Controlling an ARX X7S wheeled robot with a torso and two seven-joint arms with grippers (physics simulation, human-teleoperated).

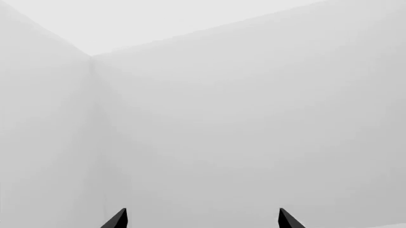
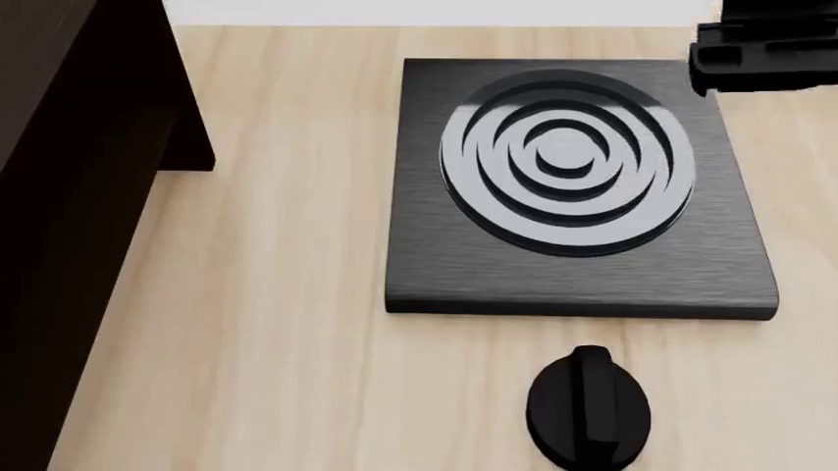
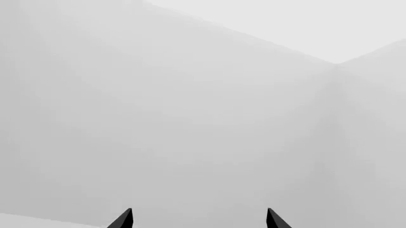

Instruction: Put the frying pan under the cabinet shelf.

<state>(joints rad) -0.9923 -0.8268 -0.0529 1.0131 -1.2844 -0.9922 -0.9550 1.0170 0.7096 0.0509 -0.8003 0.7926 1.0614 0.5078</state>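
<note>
Head view cuts off the cabinet shelf (image 2: 66,196) beside the stove plate (image 2: 576,255).

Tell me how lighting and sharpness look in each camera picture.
Head view: even soft light, sharp, the stove plate reflecting pale rings, the cabinet shelf nearly black. Both wrist views: flat, hazy grey walls, only fingertips crisp.

Plain pale grey walls (image 1: 254,123) meet in a corner ahead of each end effector; the light wooden table (image 2: 288,294) lies evenly lit.
</note>
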